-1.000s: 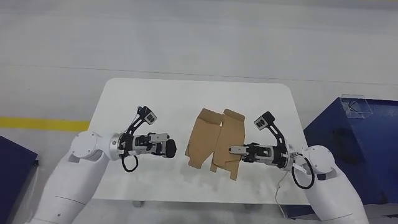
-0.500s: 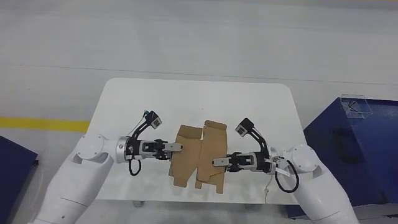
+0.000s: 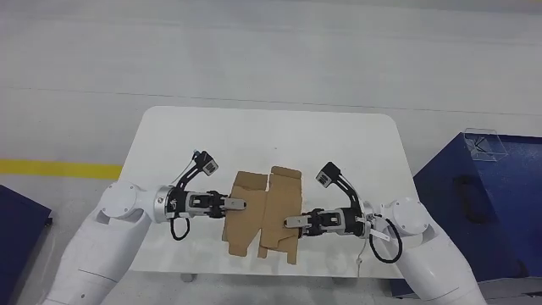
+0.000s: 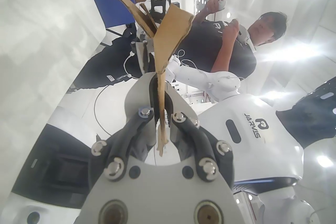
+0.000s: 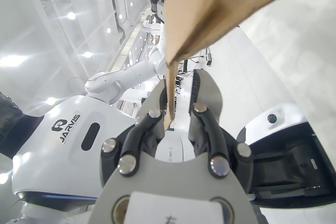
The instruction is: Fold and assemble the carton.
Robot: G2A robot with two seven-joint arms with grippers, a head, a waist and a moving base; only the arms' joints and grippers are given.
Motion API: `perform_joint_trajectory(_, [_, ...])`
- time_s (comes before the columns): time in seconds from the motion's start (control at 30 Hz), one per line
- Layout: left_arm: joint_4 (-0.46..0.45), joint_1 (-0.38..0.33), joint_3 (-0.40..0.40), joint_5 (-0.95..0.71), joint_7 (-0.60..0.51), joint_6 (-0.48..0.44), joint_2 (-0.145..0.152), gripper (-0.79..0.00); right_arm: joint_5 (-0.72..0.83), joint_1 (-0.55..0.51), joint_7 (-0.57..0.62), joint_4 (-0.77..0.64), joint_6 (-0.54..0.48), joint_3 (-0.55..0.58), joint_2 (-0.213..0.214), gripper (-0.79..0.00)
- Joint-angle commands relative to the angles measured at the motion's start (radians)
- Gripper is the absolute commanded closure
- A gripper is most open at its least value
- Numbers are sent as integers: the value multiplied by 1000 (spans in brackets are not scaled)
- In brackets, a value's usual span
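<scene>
Carton (image 3: 261,212) mostly flat, held off the table (image 3: 212,131) near its front edge. Left gripper (image 3: 240,206) clamped on one side; right gripper (image 3: 290,221) slack, jaws parted around the other. Folding all left, I judge.

Carton (image 3: 262,214): plain tan-brown cardboard, no print, edges a bit darker. Bench (image 3: 254,131): white, no pattern. Left pincer (image 4: 158,80): lt grey fingers, blk links, silver bolts. Right pincer (image 5: 181,78): same colours, w/ blk ribbed pad. Floor (image 3: 254,42): pale grey w/ yellow stripe (image 3: 51,169). Bin (image 3: 474,178) beside bench: dk blue.
</scene>
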Motion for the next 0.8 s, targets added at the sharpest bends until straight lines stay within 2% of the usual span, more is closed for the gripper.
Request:
perform_joint_trajectory(0.0, [-7,6,-15,-14,-11,-19,3,0,41,-7,-47,20,10,19,-1,-785])
perform_joint_trajectory(0.17, [-37,36,-55,-43,-31,-125,9,0,373,-1,4,141,53,107,-4,-785])
perform_joint_trajectory(0.23, [-62,52,-61,-36,-24,-145,11,0,422,11,32,176,68,117,-5,-785])
perform_joint_trajectory(0.3, [-98,71,-64,-27,-5,-164,13,0,376,28,13,186,68,107,-6,-770])
perform_joint_trajectory(0.37, [-130,89,-69,-12,14,-183,16,0,335,36,-19,179,59,84,-10,-379])
perform_joint_trajectory(0.67, [-197,140,-64,102,90,-259,30,0,338,74,-51,186,81,6,-33,-332])
perform_joint_trajectory(0.73, [-200,146,-62,122,103,-272,32,0,336,79,-52,191,75,-2,-36,-234])
perform_joint_trajectory(0.77, [-201,149,-60,125,108,-276,33,0,321,82,-58,193,67,-5,-37,-135])
